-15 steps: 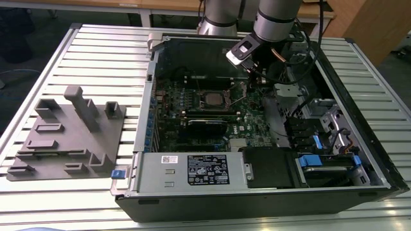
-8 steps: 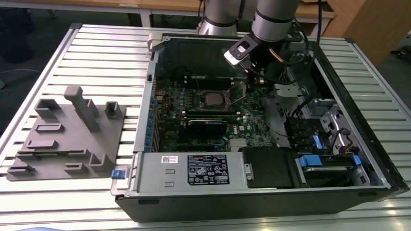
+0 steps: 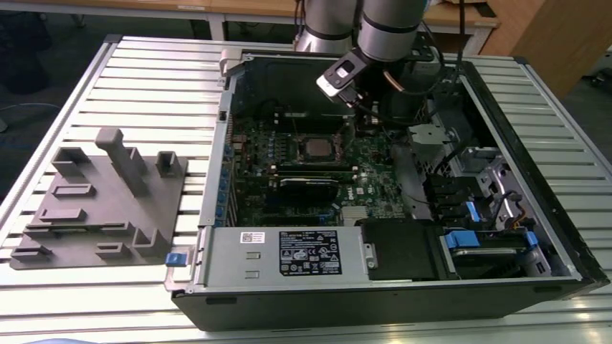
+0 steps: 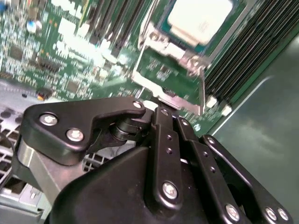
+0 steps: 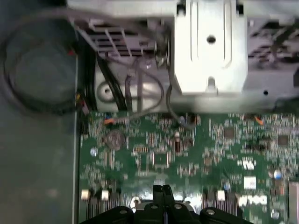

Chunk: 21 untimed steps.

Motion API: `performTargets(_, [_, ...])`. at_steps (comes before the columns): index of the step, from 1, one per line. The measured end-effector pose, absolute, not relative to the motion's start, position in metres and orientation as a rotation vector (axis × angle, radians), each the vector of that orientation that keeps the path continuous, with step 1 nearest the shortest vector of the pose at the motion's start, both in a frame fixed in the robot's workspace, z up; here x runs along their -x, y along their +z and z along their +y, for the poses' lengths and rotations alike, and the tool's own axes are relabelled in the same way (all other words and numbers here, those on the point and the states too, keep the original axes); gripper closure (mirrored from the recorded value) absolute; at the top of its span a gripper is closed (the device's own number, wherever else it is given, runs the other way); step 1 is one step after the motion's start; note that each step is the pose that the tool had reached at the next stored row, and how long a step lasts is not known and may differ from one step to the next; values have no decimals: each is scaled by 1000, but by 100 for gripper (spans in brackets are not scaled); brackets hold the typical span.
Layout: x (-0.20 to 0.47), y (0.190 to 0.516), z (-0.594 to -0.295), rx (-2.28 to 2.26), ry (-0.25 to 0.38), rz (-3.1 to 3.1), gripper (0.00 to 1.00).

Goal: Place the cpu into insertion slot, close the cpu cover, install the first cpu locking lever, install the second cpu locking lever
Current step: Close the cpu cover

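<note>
Closed claw (image 4: 159,106) — near cpu (image 4: 200,19)

1. A black label (image 3: 311,253) with white print lies on top of the silver power supply box (image 3: 229,265); its lines are too small to read.
2. A small white sticker (image 3: 252,237) lies just beside it on the same box, also illegible.
3. In the first wrist view, white markings (image 5: 247,164) on the green motherboard (image 5: 187,149) are too blurred to read.

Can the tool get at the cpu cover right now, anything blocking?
Probably yes: the tool hangs right beside the cpu cover, above bare board, and in the second wrist view nothing stands between them.
</note>
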<state>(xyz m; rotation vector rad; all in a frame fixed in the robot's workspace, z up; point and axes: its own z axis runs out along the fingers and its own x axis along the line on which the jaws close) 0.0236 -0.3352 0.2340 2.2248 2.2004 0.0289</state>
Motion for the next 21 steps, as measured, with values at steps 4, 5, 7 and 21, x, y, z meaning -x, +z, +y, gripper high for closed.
performTargets(4, [-7, 234, -335, -2223, 35, 2198, 90])
performTargets(5, [-3, 234, -335, -2222, 37, 2198, 90])
performTargets(7, [6, 234, -335, -2221, 40, 2196, 90])
performTargets(21, [27, 234, -335, -2218, 46, 2193, 90])
